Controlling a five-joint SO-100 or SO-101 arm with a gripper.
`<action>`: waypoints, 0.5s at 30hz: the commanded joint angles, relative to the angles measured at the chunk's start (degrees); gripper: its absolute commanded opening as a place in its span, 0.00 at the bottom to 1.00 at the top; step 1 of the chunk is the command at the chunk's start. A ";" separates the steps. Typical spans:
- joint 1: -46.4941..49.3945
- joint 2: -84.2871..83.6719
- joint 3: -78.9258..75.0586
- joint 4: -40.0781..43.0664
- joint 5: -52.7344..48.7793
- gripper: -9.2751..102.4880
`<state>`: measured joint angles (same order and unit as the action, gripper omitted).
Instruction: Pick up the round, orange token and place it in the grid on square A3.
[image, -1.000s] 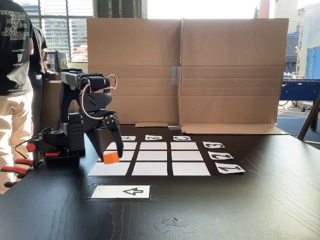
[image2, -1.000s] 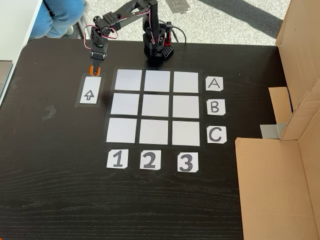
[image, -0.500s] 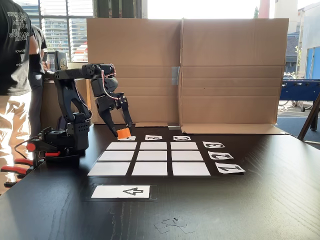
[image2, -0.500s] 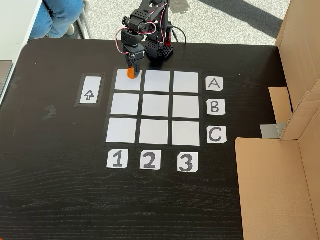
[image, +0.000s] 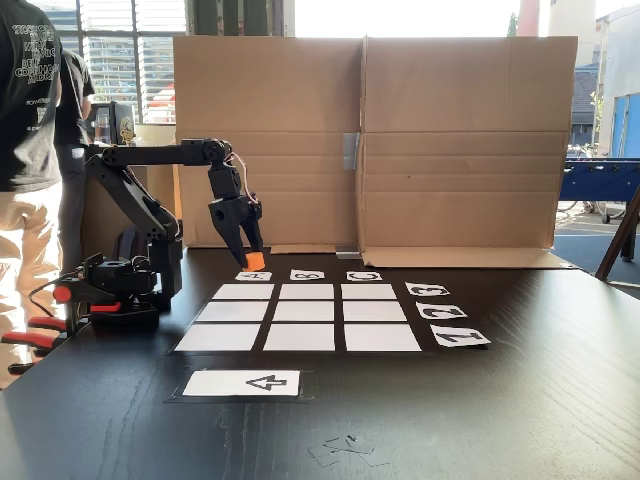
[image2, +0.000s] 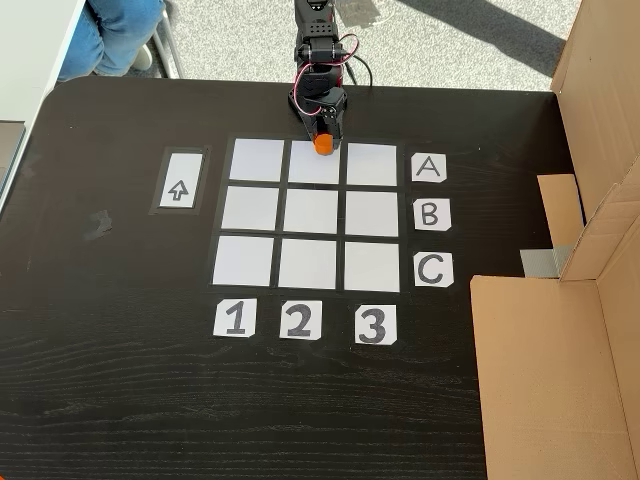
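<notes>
The small bright orange cylindrical token (image: 255, 260) (image2: 323, 144) is pinched between the black fingers of the tool (image: 252, 262) (image2: 323, 140), which is closed on it and carries it clear of the bench (image: 520, 400) (image2: 120, 400). In the fixed view from above, the token sits upper centre of the frame, over the top edge of the middle cell in the row beside label A (image2: 428, 168), between the columns marked 1 and 3. In the low fixed view it hangs left of centre, above the far edge of the grid (image: 305, 317) (image2: 312, 214).

The grid is a three-by-three array of flat white paper rectangles with black gaps between them, bordered by paper labels A, B, C and 1, 2, 3. All nine cells are bare. Square A3 (image2: 372, 164), the blank white rectangle just left of label A in the view from above, lies just right of the token.

The bench is dark wood with visible grain. A white card with a black arrow (image: 243, 383) (image2: 178, 180) lies flat beside the grid. Folded brown corrugated cardboard sheets (image: 400, 140) (image2: 560, 340) stand as a wall along one edge of the bench.
</notes>
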<state>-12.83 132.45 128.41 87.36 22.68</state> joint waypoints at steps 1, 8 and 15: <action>-7.03 3.69 3.43 1.05 1.76 0.08; -11.60 2.46 5.01 -1.93 2.11 0.08; -16.44 -7.12 8.88 -10.81 4.04 0.08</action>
<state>-27.69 130.78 135.53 82.88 25.75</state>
